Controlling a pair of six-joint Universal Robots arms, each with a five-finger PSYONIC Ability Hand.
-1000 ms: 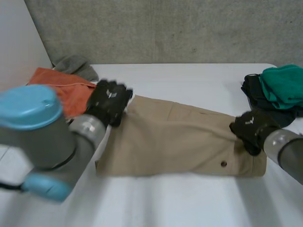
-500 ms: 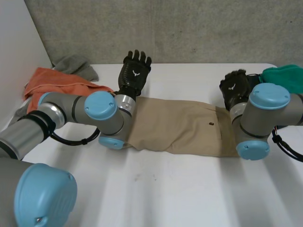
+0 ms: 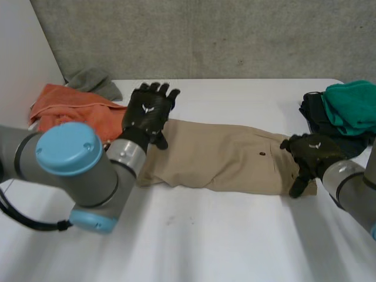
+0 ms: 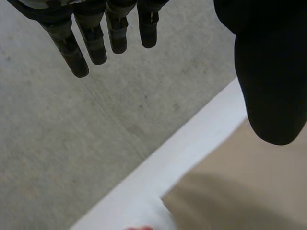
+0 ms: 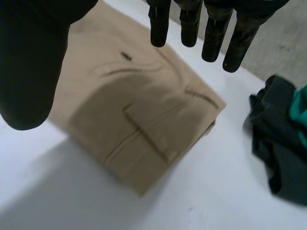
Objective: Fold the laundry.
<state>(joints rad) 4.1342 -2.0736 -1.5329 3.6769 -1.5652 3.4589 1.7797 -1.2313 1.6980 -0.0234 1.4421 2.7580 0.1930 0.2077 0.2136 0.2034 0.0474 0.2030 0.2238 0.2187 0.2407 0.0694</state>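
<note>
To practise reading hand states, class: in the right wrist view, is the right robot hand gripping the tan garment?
No, the right robot hand holds its fingers straight, none curled round the tan garment.

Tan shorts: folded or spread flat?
Folded lengthwise, it seems: the tan shorts lie as one narrow strip, and the right wrist view shows a lower layer peeking out at a corner. No crosswise fold yet.

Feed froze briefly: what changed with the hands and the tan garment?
The tan garment is now folded narrower. The left hand and right hand swung past its far edge and back to its ends, both open. The orange cloth and green pile stayed put.
</note>
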